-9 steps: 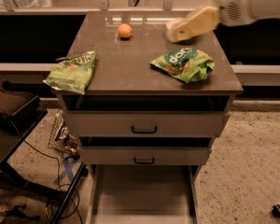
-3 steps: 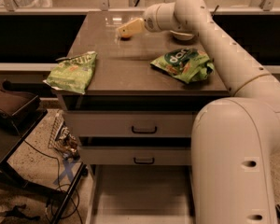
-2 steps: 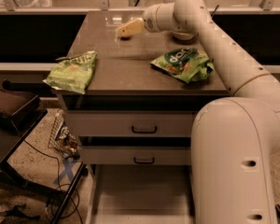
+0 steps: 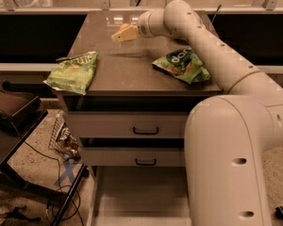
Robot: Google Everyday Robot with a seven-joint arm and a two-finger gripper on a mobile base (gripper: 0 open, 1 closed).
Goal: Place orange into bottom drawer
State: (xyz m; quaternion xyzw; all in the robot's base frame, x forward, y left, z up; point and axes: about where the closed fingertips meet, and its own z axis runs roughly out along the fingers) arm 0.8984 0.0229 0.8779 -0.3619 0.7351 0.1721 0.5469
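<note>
The orange (image 4: 124, 27) sits at the back middle of the grey cabinet's top (image 4: 127, 69), and only its upper part shows. My gripper (image 4: 119, 36) reaches in from the right and lies right over and in front of the orange, hiding most of it. Whether it holds the orange cannot be told. The bottom drawer (image 4: 141, 197) is pulled out below, a pale box with a bare floor, partly hidden on the right by my arm's base (image 4: 231, 164).
A green chip bag (image 4: 73, 72) lies at the top's left front edge, another (image 4: 181, 65) at the right. Two shut drawer fronts with black handles (image 4: 146, 131) sit above the open drawer. A dark stand (image 4: 9, 109) and cables are on the left floor.
Three seconds ago the arm was at the right, away from the orange. It has since swung left to the orange, and in the last second the gripper shifted slightly left and nearer over it.
</note>
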